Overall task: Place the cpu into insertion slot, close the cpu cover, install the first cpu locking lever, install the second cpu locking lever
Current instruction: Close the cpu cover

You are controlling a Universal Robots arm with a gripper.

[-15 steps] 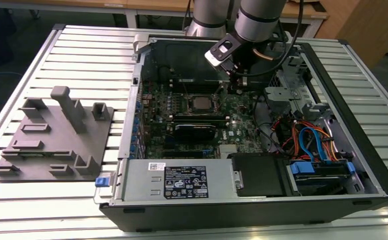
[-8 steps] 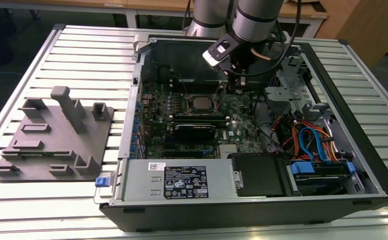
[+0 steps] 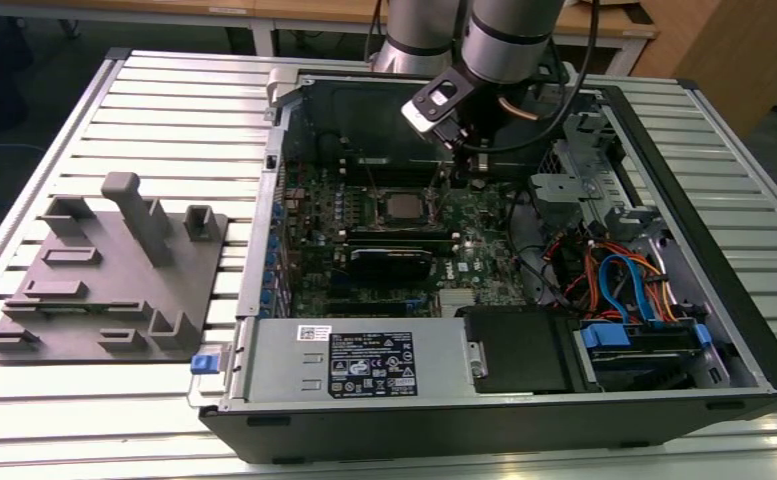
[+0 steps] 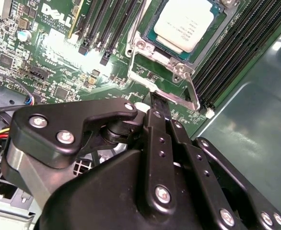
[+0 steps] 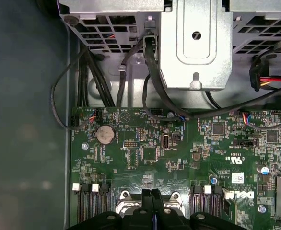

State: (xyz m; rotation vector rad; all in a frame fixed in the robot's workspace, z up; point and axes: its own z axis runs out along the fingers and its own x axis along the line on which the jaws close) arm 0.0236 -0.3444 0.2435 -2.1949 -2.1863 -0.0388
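gripper point(image 4: 155, 100) clenched | tips touching thin silver metal-frame cpu cover point(image 4: 155, 56) | silver-grey square cpu point(image 4: 186, 24) seated just beyond | we judge: closing cover; next needs firm, level pressing

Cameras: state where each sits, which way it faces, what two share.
Exterior view: off the arm, high, looking down into the case; arm and gripper show.
Second wrist view: on the wrist, looking along the gripper at the cpu.
First wrist view: on the wrist, looking past the gripper over the motherboard to the metal cage.
Shared: both wrist views show the gripper and motherboard.
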